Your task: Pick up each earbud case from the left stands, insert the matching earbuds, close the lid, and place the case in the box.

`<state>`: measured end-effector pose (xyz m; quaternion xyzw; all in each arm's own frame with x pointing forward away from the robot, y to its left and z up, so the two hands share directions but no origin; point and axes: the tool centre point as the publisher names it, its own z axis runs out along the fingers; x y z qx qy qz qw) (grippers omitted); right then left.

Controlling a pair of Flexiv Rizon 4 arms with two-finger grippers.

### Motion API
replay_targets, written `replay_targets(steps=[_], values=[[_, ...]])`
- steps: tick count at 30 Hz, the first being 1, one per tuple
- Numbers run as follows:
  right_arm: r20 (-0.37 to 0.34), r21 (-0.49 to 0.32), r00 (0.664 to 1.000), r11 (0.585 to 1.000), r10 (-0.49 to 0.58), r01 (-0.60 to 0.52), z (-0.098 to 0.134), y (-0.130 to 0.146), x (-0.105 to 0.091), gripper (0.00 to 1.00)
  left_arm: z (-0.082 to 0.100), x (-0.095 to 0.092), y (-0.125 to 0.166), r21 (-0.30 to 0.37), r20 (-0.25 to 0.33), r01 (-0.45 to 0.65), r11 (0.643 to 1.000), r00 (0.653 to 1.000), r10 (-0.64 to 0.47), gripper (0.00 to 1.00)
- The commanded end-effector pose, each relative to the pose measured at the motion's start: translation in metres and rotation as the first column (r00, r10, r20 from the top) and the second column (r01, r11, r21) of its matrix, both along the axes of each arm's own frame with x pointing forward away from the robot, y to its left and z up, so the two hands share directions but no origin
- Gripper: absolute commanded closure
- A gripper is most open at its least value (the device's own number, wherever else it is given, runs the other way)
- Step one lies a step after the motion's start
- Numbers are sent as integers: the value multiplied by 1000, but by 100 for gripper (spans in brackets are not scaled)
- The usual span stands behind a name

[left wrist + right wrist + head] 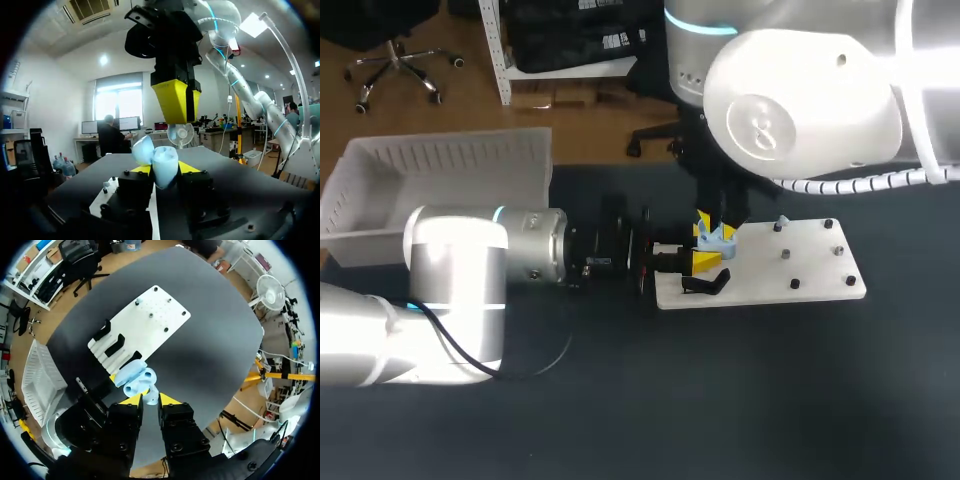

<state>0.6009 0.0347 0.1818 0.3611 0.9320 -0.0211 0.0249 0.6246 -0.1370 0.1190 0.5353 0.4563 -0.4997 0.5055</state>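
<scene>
Inserting an earbud looks the step: left fingers (189, 167) clamp the open case (162, 162); right fingers (172, 100), pinching an apparent earbud (152, 398), hover above. Next: lower squarely into its socket.

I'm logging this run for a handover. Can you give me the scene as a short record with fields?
earbud case: light blue, lid open, at the board's stand end
left claw: shut on the earbud case from two sides
right claw: directly over the case, pointing down at it
board: white, flat on the dark table
stands: black, at the board's end nearer the box
box: white, at the table's far left
stage: lid not yet closed, case not yet in the box
</scene>
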Motion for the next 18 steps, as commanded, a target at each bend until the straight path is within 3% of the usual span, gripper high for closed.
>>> replay_targets(steps=[1,18], values=[[-6,-15,1000,1000,-5,5,-1,3,3,100,-1,-1,0,-4,3,-4,1000,1000,4,100],[-23,-33,1000,999,-15,14,-7,4,8,100,-1,-1,0,-4,3,-4,1000,1000,4,100]])
